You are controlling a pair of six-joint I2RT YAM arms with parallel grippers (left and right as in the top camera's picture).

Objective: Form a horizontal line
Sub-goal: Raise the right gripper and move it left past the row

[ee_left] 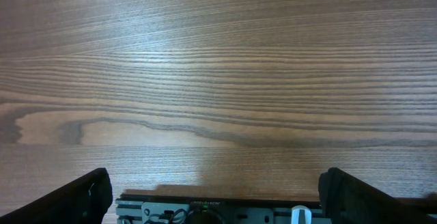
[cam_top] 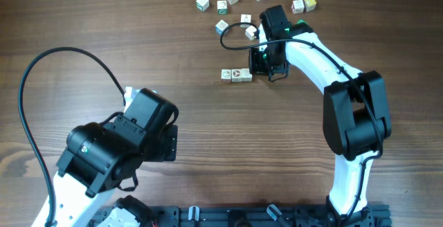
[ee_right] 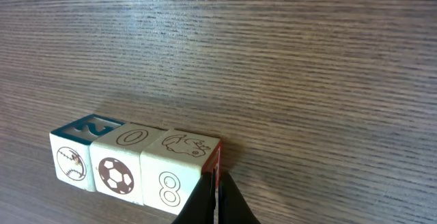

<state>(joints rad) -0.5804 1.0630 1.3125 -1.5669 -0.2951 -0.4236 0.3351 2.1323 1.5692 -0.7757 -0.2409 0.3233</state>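
A row of three small whitish wooden cubes [cam_top: 237, 75], touching side by side, lies mid-desk [cam_top: 104, 19], toward the far edge. My right tool [ee_right: 215, 200], pinched closed on nothing, sits at the row's right end. My left tool [ee_left: 218, 197] gapes wide, empty.

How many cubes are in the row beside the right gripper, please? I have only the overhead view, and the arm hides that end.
Observer: Three. The right wrist view shows the row with its cubes side by side, faces touching.
Operator: Is the right gripper holding one of them?
Observer: No. The right gripper is shut, its tips at the red-sided corner of the end cube, with nothing between them.
Operator: And what does the left gripper have?
Observer: Nothing. The left gripper is open over bare table.
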